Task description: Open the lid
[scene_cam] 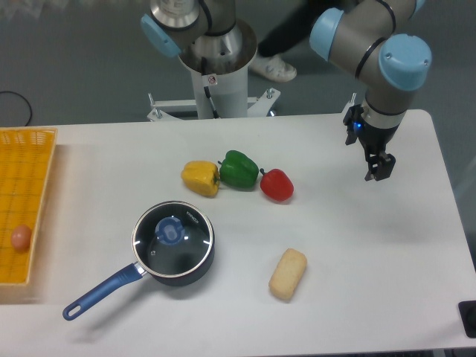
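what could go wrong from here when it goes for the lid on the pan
The gripper hangs far right of the lid, so its path may cross the red pepper or the bread roll. The blue knob is small; a missed grasp may slip. Lifting off-centre might nudge the saucepan.

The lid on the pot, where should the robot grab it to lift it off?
Best bet is the blue knob in the middle of the lid. The lid lies flat on the saucepan, its glass smooth and its rim thin, so the knob is the only part that sticks up. The pincer, now far off to the right, should probably come straight down from above and close on the knob.
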### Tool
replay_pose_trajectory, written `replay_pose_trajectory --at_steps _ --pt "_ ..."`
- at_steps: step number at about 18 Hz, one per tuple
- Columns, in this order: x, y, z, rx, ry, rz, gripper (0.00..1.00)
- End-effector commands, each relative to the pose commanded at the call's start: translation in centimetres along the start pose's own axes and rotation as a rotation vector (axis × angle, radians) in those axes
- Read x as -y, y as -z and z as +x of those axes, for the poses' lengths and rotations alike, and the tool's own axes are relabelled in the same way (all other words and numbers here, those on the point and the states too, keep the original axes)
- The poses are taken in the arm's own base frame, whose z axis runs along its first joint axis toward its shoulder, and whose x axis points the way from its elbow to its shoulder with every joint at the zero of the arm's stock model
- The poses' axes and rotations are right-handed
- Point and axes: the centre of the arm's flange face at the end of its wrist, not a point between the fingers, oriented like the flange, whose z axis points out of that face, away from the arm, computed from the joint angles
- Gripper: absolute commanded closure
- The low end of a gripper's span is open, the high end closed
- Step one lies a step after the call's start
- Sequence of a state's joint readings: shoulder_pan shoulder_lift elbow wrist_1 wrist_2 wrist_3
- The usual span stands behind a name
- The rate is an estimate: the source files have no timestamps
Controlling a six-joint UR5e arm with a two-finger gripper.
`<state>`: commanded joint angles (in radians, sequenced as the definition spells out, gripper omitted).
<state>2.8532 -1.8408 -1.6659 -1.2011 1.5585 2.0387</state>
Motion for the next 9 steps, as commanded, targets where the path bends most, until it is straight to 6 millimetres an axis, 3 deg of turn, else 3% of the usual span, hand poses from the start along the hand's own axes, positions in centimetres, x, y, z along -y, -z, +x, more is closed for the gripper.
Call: replay_pose_trajectory --at_steps 9 --pt "0.0 -1.7 0.9 0.013 0.033 0.06 0.0"
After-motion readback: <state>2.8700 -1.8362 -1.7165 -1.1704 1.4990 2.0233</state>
